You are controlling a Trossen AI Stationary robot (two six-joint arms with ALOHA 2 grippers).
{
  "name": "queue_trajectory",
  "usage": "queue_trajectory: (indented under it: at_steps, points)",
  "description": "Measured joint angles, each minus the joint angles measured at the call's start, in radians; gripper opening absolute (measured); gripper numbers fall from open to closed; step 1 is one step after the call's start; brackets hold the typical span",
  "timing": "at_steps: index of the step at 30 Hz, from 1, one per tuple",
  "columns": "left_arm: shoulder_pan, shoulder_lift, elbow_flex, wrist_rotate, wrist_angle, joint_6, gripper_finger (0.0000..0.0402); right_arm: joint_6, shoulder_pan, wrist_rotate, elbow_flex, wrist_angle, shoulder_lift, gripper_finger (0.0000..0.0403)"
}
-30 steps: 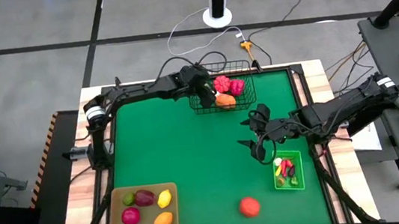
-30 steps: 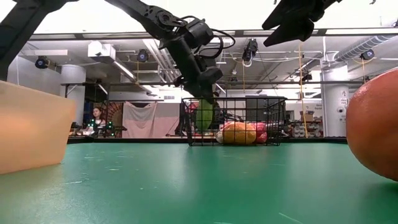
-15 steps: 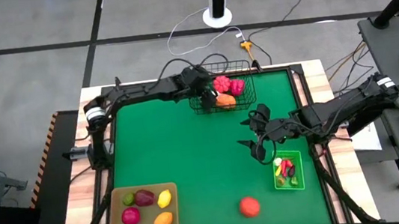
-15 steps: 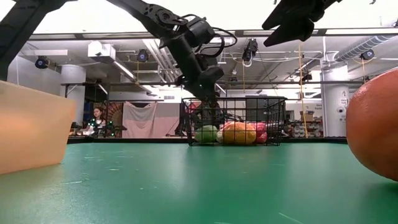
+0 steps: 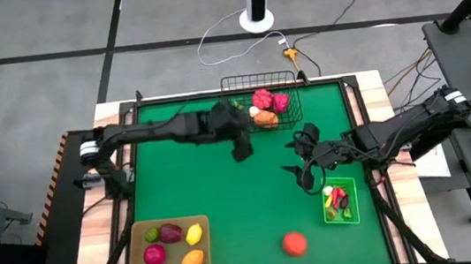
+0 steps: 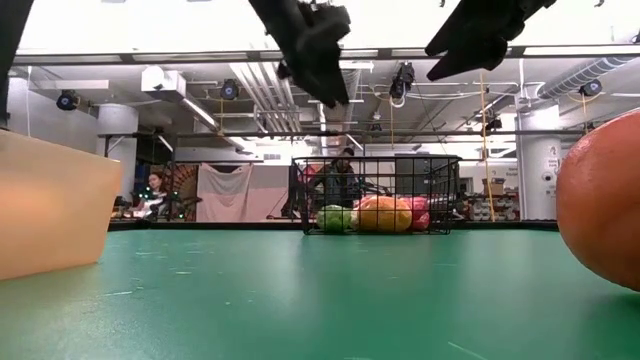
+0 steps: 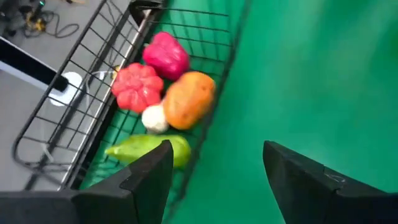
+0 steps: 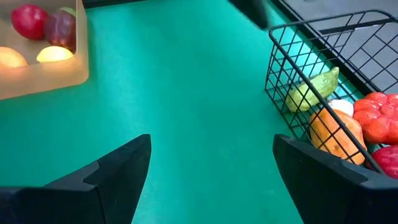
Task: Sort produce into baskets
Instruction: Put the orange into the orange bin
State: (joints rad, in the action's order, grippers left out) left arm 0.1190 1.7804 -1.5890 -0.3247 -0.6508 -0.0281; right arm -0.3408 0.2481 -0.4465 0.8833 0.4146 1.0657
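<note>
Where the green table meets its far edge, the wire basket (image 5: 261,102) holds five pieces: a pink one (image 7: 165,55), a red ribbed one (image 7: 136,86), an orange one (image 7: 189,99), a small white one (image 7: 154,118) and a long green one (image 7: 149,150) lying against the basket's wall. At the near left corner the tan tray (image 5: 169,249) carries a green piece (image 5: 151,235), a dark purple one (image 5: 171,233), a yellow one (image 5: 194,234), a deep pink one (image 5: 154,255) and an orange one (image 5: 192,261). On the right side the small green bin (image 5: 340,201) holds several little pieces, red, white and green, too small to tell apart. One red-orange fruit (image 5: 294,243) lies alone on the green cloth (image 5: 224,187), between tray and bin near the front edge.

The left gripper (image 5: 241,145) hangs just in front of the wire basket, its fingers (image 7: 149,177) partly open with nothing between them. The right gripper (image 5: 303,170) hovers beside the bin's far left corner, fingers (image 8: 112,177) wide apart and holding nothing.
</note>
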Motion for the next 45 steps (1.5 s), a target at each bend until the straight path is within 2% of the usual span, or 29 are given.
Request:
queue_trajectory:
  at_steps: [7,14,19,26,29,33,39,45]
  points:
    - [-0.198,-0.072,0.042,-0.177,-0.105,-0.065,0.0229,-0.009,0.001,0.001,-0.021,0.000,0.000,0.0329]
    - [-0.368,-0.167,0.177,-0.270,-0.099,-0.187,0.0225,-0.038,0.013,0.074,-0.021,-0.008,0.001,0.0329]
    - [-0.460,-0.246,0.315,-0.271,0.024,-0.255,0.0216,-0.092,0.057,0.128,-0.021,-0.016,0.037,0.0329]
    - [-0.561,-0.330,0.467,-0.269,0.246,-0.239,0.0207,-0.193,0.130,0.225,-0.002,-0.006,0.143,0.0329]
    - [-0.582,-0.359,0.506,-0.286,0.311,-0.237,0.0206,-0.224,0.166,0.247,0.049,0.034,0.197,0.0328]
    - [-0.601,-0.375,0.529,-0.345,0.318,-0.241,0.0206,-0.243,0.223,0.274,0.164,0.154,0.287,0.0328]
    - [-0.603,-0.376,0.524,-0.348,0.322,-0.225,0.0206,-0.299,0.304,0.274,0.384,0.428,0.444,0.0329]
    - [-0.603,-0.376,0.523,-0.348,0.354,-0.171,0.0206,-0.362,0.344,0.298,0.544,0.560,0.587,0.0342]
